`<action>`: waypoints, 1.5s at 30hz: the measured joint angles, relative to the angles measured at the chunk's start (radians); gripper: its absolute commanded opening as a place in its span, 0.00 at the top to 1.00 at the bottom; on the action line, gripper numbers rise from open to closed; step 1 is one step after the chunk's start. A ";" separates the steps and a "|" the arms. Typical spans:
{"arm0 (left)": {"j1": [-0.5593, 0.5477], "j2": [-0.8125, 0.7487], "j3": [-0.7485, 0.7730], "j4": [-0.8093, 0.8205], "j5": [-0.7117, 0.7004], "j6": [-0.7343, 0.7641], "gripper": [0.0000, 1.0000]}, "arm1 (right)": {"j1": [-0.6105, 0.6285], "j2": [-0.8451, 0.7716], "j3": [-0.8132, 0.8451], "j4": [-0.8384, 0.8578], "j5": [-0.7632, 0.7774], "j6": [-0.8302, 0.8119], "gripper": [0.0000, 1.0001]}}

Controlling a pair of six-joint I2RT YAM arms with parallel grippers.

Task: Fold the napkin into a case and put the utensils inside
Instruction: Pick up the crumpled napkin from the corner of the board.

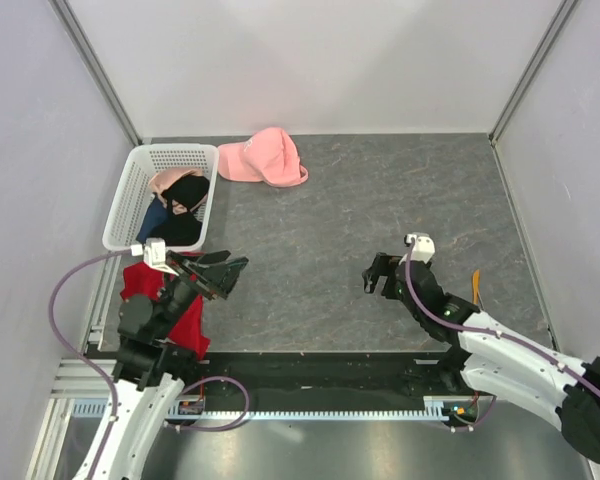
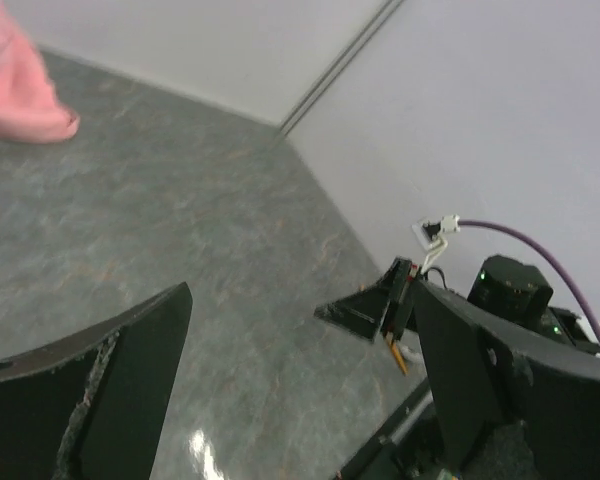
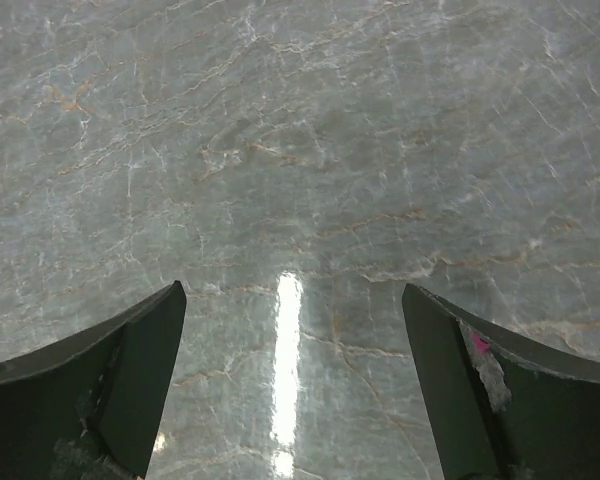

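cloth comes first in this job. the napkin (image 1: 138, 281) lies rumpled at about 8 o'clock on the counter (image 1: 380, 200), at its near left edge. it is partly hidden under the left arm and not yet folded. the left claw (image 1: 230, 276) hangs just beside it toward 3 o'clock, its fingers spread wide and holding nothing. the right claw (image 1: 375, 282) sits at about 4 o'clock over bare counter, also wide apart and empty.

a thin orange piece of the utensils (image 1: 476, 285) lies past the right arm at 4 o'clock. i cannot tell how many there are. the cap (image 1: 265, 160) at 12 o'clock is well apart from the work, but the basket (image 1: 130, 200) at 10 o'clock is right by the napkin's far edge.

the napkin looks light and limp, so it will likely sag and bunch if taken by its middle. the better hold seems to be a pinch on a corner or along a hem, ideally one claw on each of two neighbouring corners, so it can be drawn flat toward the centre. the utensils look stiff, light and probably slippery, so a pinch across the shaft near mid-length seems best.
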 measured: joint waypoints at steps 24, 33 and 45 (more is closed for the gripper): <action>0.001 0.196 0.433 -0.751 -0.139 0.056 0.08 | 0.333 1.035 0.547 0.628 -0.378 -0.018 0.11; 0.001 0.169 0.442 -0.814 -0.170 0.051 0.09 | 0.389 1.313 0.813 0.755 -0.317 0.004 0.26; 0.001 0.158 0.504 -0.884 -0.218 0.051 0.10 | 0.418 1.554 1.166 0.771 -0.266 0.030 0.75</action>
